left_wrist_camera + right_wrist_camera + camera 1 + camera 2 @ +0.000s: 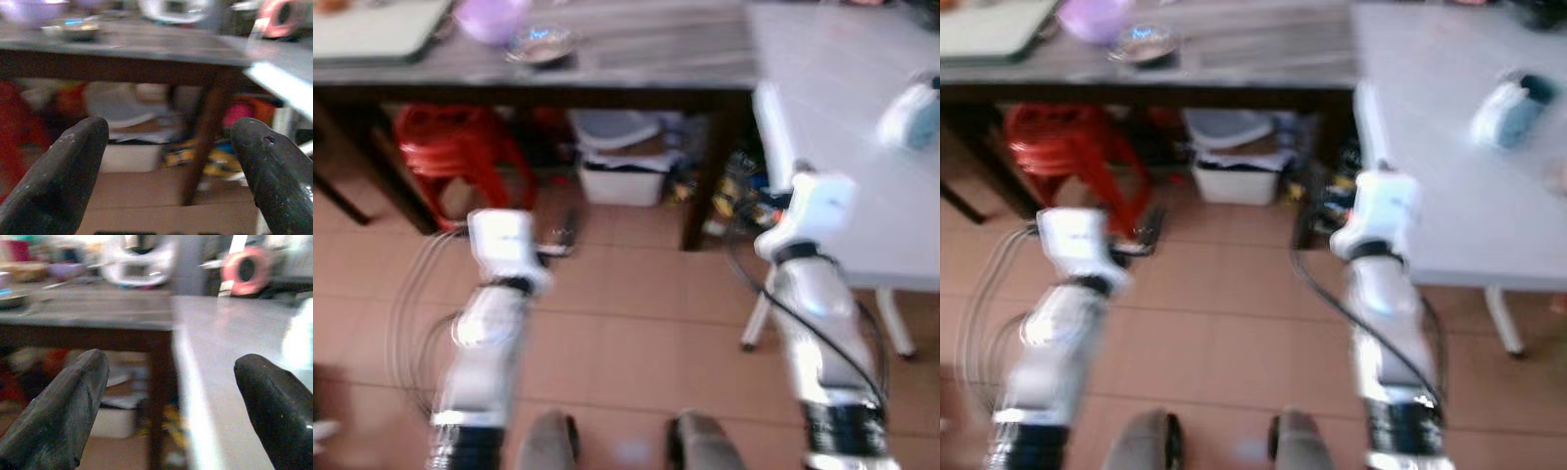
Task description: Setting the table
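Note:
The views are blurred. A dark wooden table [636,69] stands ahead, carrying a small metal bowl [540,44], a purple bowl [491,17] and a pale board [372,29]. A white table [862,127] stands to its right with a white and blue object [911,113] on it. My left gripper [168,171] is open and empty, held low in front of the dark table. My right gripper [171,406] is open and empty, level with the white table's near corner. Both arms [494,323] [818,313] reach forward over the floor.
Under the dark table sit a red plastic stool [460,157], a white bin [625,176] and colourful clutter [744,191]. Cables [411,304] loop on the tiled floor at my left. A pink round object [244,267] stands far back.

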Robot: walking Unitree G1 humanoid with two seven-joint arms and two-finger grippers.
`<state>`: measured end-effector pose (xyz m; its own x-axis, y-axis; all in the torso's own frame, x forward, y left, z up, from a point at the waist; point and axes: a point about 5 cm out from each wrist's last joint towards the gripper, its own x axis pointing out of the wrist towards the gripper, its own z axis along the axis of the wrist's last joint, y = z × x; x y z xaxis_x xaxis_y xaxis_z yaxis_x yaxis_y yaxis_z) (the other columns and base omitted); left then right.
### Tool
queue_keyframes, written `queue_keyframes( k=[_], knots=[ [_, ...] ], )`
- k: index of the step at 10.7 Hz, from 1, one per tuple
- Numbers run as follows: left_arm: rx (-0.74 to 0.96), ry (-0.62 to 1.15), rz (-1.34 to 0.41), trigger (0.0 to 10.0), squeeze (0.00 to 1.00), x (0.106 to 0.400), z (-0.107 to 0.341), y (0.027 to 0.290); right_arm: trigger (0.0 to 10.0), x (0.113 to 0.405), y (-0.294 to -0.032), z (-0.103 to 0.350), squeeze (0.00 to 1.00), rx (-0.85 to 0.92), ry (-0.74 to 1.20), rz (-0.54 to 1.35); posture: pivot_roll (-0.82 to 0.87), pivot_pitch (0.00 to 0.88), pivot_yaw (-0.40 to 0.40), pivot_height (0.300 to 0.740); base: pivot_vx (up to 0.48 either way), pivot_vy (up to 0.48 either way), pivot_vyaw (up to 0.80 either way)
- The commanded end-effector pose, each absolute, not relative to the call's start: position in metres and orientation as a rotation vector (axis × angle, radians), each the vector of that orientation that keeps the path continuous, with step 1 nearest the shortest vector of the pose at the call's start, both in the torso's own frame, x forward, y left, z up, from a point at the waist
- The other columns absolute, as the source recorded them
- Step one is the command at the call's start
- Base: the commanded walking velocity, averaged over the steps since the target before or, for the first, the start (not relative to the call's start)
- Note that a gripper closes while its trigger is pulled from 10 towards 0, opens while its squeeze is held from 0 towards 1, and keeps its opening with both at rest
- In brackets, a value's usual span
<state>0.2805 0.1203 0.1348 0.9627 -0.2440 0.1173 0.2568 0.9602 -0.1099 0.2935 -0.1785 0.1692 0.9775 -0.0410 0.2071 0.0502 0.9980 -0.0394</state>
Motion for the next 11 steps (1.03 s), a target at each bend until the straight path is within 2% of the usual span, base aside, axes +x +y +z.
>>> queue_keyframes(
  k=[1, 8, 11],
  knots=[
    [-0.099, -0.102, -0.236, 10.0, 0.00, 0.2805, 0.1350, 0.1288, 10.0, 0.2936, -0.1735, 0.1719, 0.00, -0.039, -0.221, -0.033, -0.05, 0.160, 0.028, 0.740, 0.000, -0.461, 0.00],
    [-0.090, -0.108, -0.240, 10.0, 0.00, 0.2813, 0.1375, 0.1286, 10.0, 0.3003, -0.1751, 0.1727, 0.00, -0.041, -0.223, -0.059, -0.04, 0.170, 0.031, 0.740, 0.000, -0.448, 0.00],
    [-0.085, -0.107, -0.245, 10.0, 0.00, 0.2799, 0.1374, 0.1286, 10.0, 0.3008, -0.1749, 0.1723, 0.00, -0.038, -0.223, -0.060, -0.04, 0.175, 0.035, 0.740, 0.335, -0.335, 0.00]
  ],
)
